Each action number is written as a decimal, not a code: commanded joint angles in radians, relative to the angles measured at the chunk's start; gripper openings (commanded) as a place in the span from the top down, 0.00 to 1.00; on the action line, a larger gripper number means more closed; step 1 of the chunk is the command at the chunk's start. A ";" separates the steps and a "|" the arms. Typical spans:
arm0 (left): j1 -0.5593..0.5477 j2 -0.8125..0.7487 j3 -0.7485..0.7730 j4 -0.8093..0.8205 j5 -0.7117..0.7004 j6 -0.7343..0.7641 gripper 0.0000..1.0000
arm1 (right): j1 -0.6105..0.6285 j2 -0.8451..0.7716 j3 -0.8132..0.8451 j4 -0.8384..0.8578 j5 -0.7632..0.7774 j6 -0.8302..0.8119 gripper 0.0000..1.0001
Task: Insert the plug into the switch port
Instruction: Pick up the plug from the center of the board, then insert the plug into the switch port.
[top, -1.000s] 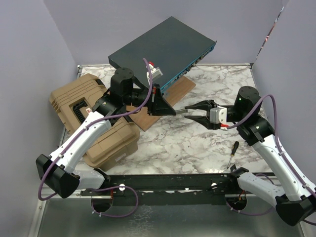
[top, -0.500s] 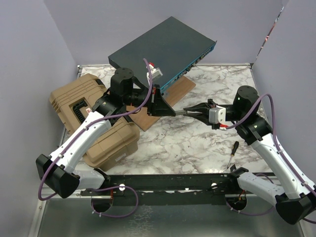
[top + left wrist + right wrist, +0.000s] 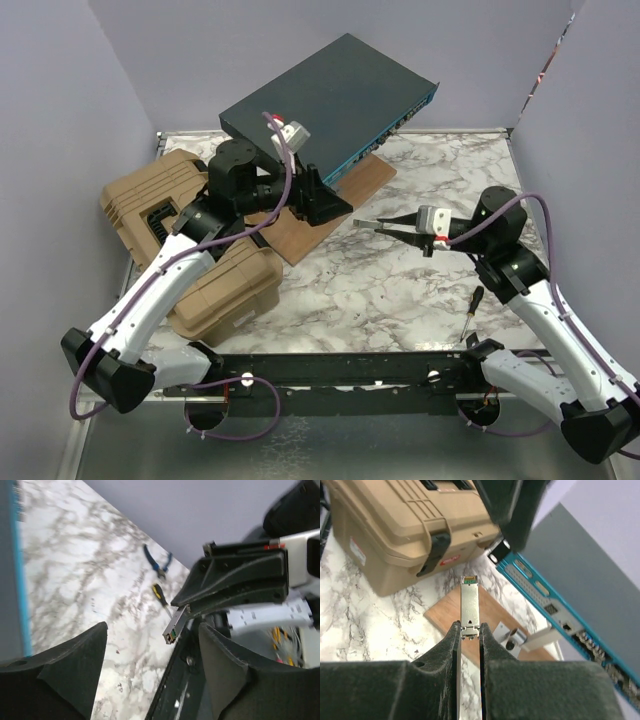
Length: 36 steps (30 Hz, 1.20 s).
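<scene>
The plug (image 3: 470, 601), a slim silver module, sticks straight out of my right gripper (image 3: 469, 628), which is shut on its rear end. In the top view the plug (image 3: 364, 224) hangs above the marble table, pointing left from the right gripper (image 3: 390, 227). My left gripper (image 3: 335, 206) stands open a short way left of the plug tip, touching nothing. The left wrist view shows the plug (image 3: 175, 626) beyond its spread fingers (image 3: 75, 675). The switch (image 3: 330, 100), dark grey with a teal port face (image 3: 545, 595), sits tilted behind both grippers.
A tan ribbed case (image 3: 180, 230) lies under the left arm. A wooden board (image 3: 350, 190) with a metal stand (image 3: 530, 637) props the switch. A screwdriver (image 3: 472, 308) lies by the right arm's base, with blue pliers (image 3: 157, 565) seen on the marble.
The right gripper shut on the plug. Then the left gripper opened, let go of the plug and drew back; the plug now hangs from the right gripper alone.
</scene>
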 commanded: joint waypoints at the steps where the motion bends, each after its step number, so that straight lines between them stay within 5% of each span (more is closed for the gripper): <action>1: 0.010 -0.086 -0.027 -0.007 -0.347 0.017 0.21 | 0.008 -0.028 -0.033 0.053 0.233 0.172 1.00; 7: 0.028 -0.137 -0.067 -0.010 -0.631 -0.031 0.06 | 0.001 -0.040 -0.114 0.170 0.449 0.318 1.00; 12: 0.071 -0.155 -0.112 0.005 -0.743 -0.111 0.03 | -0.015 -0.006 -0.135 0.236 0.527 0.420 1.00; 26: 0.117 -0.178 -0.393 0.431 -0.807 -0.540 0.06 | -0.089 0.195 -0.014 0.282 0.541 0.626 1.00; 36: 0.118 -0.090 -0.403 0.549 -0.793 -0.658 0.10 | -0.108 0.313 0.077 0.294 0.477 0.664 1.00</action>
